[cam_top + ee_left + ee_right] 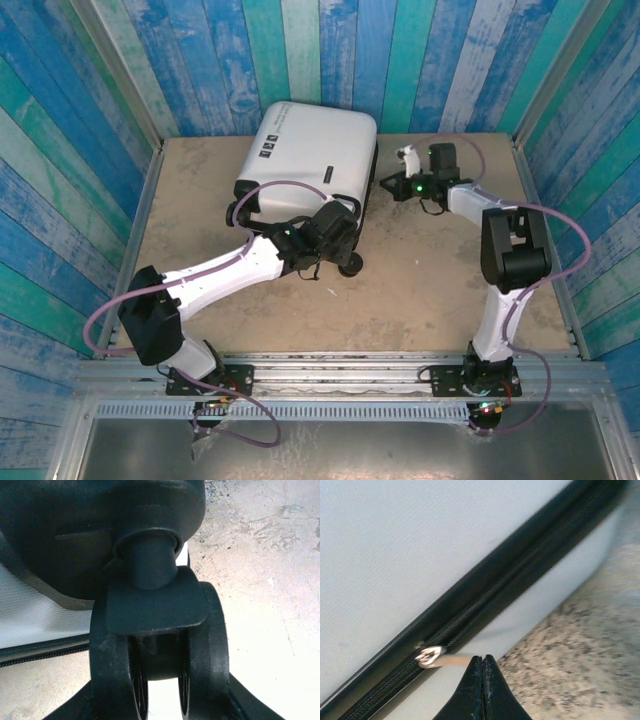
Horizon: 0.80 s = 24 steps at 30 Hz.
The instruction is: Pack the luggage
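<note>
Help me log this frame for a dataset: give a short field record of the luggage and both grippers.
luggage: closed, lying flat on the far middle of the table
left gripper: at the luggage's near right corner, fingers either side of a wheel; grip unclear
right gripper: at the luggage's right side, shut on the zipper pull
</note>
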Motion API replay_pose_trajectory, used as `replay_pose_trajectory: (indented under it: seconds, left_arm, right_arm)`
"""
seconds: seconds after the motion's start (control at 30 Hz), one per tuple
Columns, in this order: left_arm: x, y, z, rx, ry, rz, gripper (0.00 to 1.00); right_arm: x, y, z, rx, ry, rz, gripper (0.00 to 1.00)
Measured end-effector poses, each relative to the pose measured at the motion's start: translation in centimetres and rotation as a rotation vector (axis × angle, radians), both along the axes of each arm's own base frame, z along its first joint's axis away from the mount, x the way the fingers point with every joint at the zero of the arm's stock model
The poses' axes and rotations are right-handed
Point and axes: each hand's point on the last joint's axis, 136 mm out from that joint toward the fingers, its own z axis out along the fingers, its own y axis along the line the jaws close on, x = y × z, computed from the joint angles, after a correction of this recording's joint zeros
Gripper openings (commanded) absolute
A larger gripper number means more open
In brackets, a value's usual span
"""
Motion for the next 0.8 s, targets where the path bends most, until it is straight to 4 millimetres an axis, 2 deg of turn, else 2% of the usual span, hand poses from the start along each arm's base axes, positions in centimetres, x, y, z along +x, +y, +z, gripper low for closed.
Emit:
replay_pose_trajectory:
  seconds: [0.03, 0.1, 0.13, 0.27, 0.4, 0.47, 0.53, 0.6, 0.67, 0.7, 0.8]
  left_arm:
    - [0.0, 0.0, 0.0, 0.001, 0.000, -0.001, 0.00]
    - [0.0, 0.0, -0.1, 0.004, -0.002, -0.005, 0.00]
    - [0.0, 0.0, -0.2, 0.006, -0.001, -0.007, 0.00]
    - [-0.1, 0.0, -0.2, 0.007, -0.001, -0.016, 0.00]
    - [-0.1, 0.0, -0.3, 0.008, 0.001, -0.023, 0.00]
    - [-0.2, 0.0, -0.4, 0.010, 0.000, -0.029, 0.00]
    - [-0.2, 0.0, -0.5, 0.012, -0.003, -0.037, 0.00]
    - [-0.2, 0.1, -0.5, 0.016, -0.005, -0.038, 0.00]
    - [-0.2, 0.3, -0.6, 0.020, -0.005, -0.039, 0.00]
    - [-0.2, 0.4, -0.6, 0.020, -0.006, -0.042, 0.00]
    - [-0.2, 0.4, -0.6, 0.015, -0.010, -0.047, 0.00]
  right_arm:
    - [0.4, -0.7, 0.3, 0.013, -0.002, -0.018, 0.10]
    - [0.8, -1.5, 0.6, 0.027, -0.002, -0.037, 0.31]
    - [0.8, -1.6, 0.6, 0.031, 0.002, -0.040, 0.38]
    - [0.2, -1.0, 0.4, 0.011, -0.005, -0.006, 0.52]
    - [-2.1, 0.0, 0.6, -0.062, -0.057, 0.070, 0.59]
    - [-3.5, 0.8, 0.9, -0.120, -0.102, 0.110, 0.59]
    - [-4.7, 2.6, 1.5, -0.181, -0.160, 0.163, 0.56]
    - [-5.0, 3.7, 1.7, -0.231, -0.199, 0.186, 0.54]
    - [-4.7, 3.8, 1.6, -0.265, -0.220, 0.191, 0.48]
    - [-4.3, 3.7, 1.6, -0.281, -0.228, 0.184, 0.44]
    - [-2.8, 3.7, 1.5, -0.334, -0.254, 0.153, 0.21]
